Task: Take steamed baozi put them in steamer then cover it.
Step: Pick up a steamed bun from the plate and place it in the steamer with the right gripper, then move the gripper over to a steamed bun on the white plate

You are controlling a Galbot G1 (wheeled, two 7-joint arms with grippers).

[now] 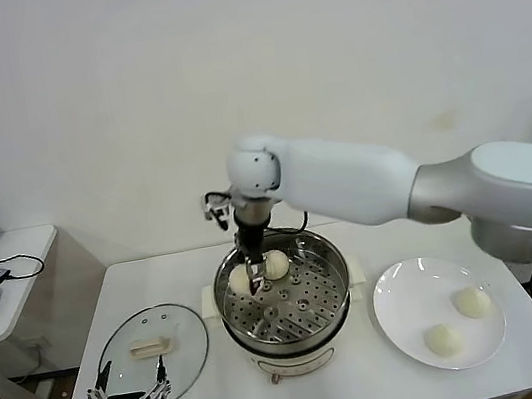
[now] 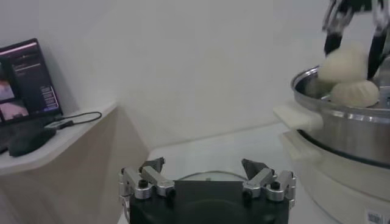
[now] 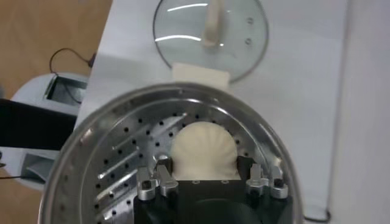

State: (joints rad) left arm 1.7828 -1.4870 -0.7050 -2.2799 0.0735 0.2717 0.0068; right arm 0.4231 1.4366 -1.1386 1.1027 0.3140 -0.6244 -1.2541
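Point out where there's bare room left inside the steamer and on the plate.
In the steamer, the near and right tray holes are bare; the far left is crowded by two baozi and the right gripper. The plate is bare at its far left; two buns fill its near right.

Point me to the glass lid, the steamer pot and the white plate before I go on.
glass lid [image 1: 183,349]: head view, on the clear glass beside its handle.
steamer pot [image 1: 331,255]: head view, on the shiny steel rim.
white plate [image 1: 412,293]: head view, on a bare part of the plate.
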